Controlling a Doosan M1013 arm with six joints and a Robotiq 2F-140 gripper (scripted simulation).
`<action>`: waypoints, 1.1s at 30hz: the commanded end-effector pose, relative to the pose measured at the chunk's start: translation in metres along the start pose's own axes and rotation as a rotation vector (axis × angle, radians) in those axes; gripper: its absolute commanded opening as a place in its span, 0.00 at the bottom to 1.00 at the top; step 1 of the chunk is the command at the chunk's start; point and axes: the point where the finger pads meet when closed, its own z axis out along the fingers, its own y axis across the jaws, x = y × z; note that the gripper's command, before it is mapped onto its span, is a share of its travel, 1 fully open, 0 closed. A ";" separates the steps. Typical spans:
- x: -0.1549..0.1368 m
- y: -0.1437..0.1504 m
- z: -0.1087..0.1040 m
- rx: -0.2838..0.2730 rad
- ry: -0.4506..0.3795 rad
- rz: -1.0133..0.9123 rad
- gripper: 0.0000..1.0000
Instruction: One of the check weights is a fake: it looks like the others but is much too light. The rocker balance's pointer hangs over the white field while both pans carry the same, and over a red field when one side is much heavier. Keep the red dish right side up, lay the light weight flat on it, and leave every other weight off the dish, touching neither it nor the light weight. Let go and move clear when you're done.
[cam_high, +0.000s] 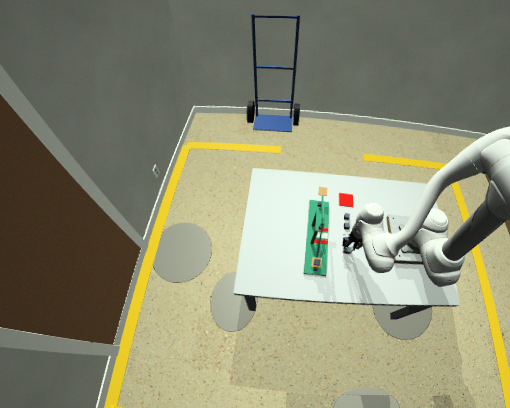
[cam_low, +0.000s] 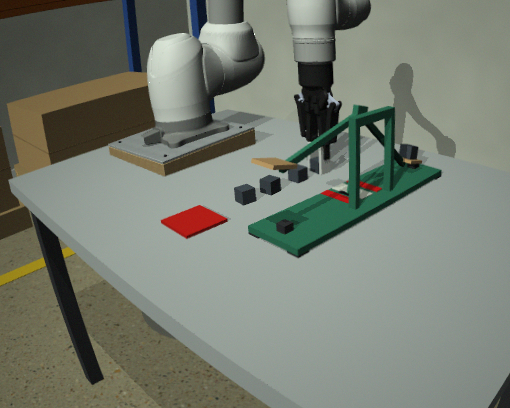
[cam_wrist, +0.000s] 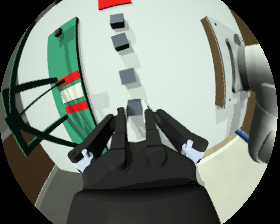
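The flat red dish (cam_high: 346, 199) (cam_low: 194, 220) (cam_wrist: 115, 3) lies on the table beside the green rocker balance (cam_high: 316, 240) (cam_low: 350, 210) (cam_wrist: 62, 55). Dark cube weights stand in a row beside the balance: one (cam_low: 245, 194) (cam_wrist: 117, 21), a second (cam_low: 270, 184) (cam_wrist: 121, 41), a third (cam_low: 298, 173) (cam_wrist: 128, 76). My gripper (cam_high: 348, 246) (cam_low: 322, 155) (cam_wrist: 134, 105) points straight down at the row's far end, its fingers closed against both sides of a fourth weight (cam_wrist: 134, 107) (cam_low: 315, 164) that rests on the table. Another weight (cam_low: 408, 151) sits on the balance's far pan, which is down. The near tan pan (cam_low: 274, 163) (cam_high: 322, 190) is up and bare.
A small dark block (cam_low: 285, 226) sits on the balance base below the raised pan. The arm's base plate (cam_low: 180, 145) (cam_wrist: 220, 60) stands behind the row. Cardboard boxes (cam_low: 75, 110) stand beyond the table; a blue hand truck (cam_high: 273, 70) stands at the wall.
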 end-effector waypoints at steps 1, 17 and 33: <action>0.000 0.000 0.000 0.000 0.000 0.000 0.24; 0.000 0.000 -0.054 0.000 0.000 0.000 0.24; 0.000 0.000 -0.070 0.000 0.000 0.000 0.24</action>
